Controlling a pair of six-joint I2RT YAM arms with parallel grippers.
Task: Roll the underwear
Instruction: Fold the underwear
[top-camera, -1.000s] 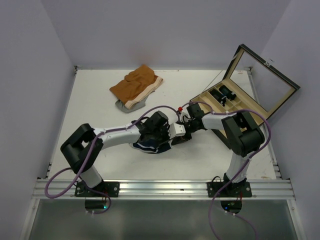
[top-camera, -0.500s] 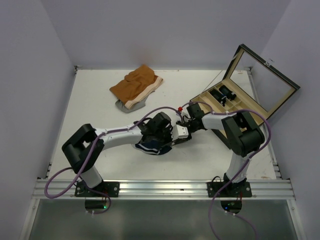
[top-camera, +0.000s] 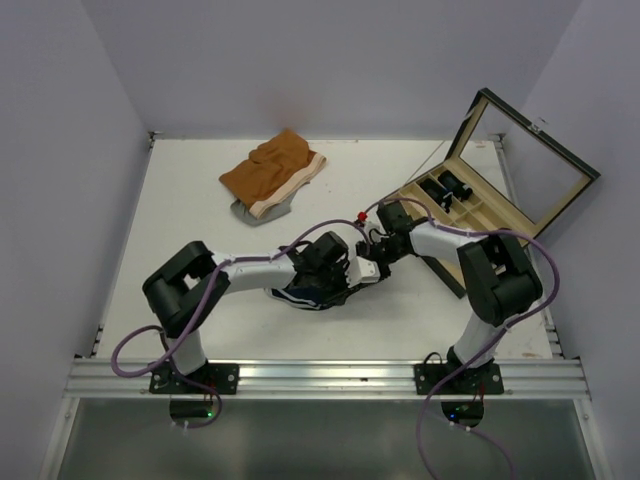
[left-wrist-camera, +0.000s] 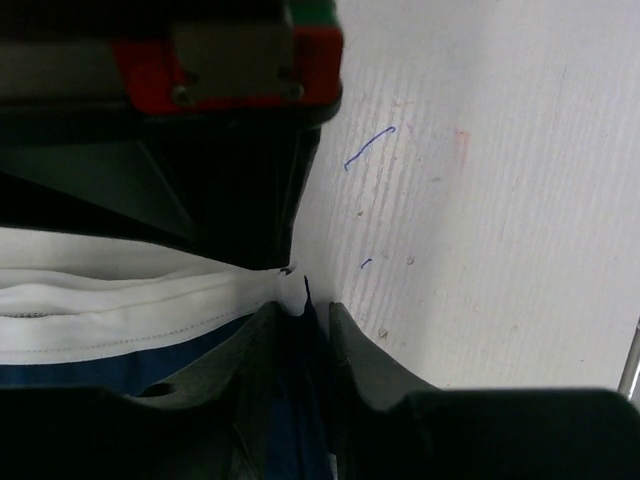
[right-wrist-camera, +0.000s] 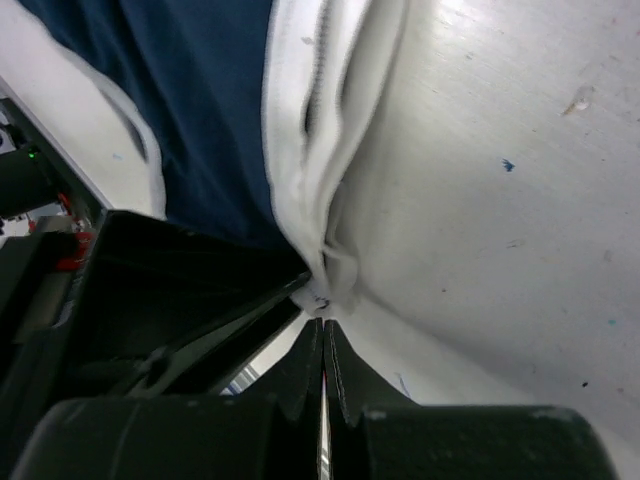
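The navy underwear (top-camera: 303, 294) with white trim lies bunched on the table just in front of both grippers. My left gripper (top-camera: 334, 272) is slightly open around it: in the left wrist view (left-wrist-camera: 303, 318) dark navy fabric sits between the fingers, with the white waistband (left-wrist-camera: 120, 300) to their left. My right gripper (top-camera: 366, 267) faces the left one closely. In the right wrist view (right-wrist-camera: 323, 335) its fingers are pressed together, tips touching the white waistband (right-wrist-camera: 325, 130), with nothing visibly between them. The navy cloth (right-wrist-camera: 200, 90) spreads above.
Orange-brown shorts (top-camera: 272, 172) lie on a grey garment (top-camera: 250, 212) at the back of the table. An open wooden box (top-camera: 470, 205) with a glass lid stands at the right. The left gripper's black body (right-wrist-camera: 150, 300) fills the right wrist view's lower left.
My left arm has swung its elbow to the right and the left gripper has shifted slightly right over the underwear. The right gripper has stayed close against it.
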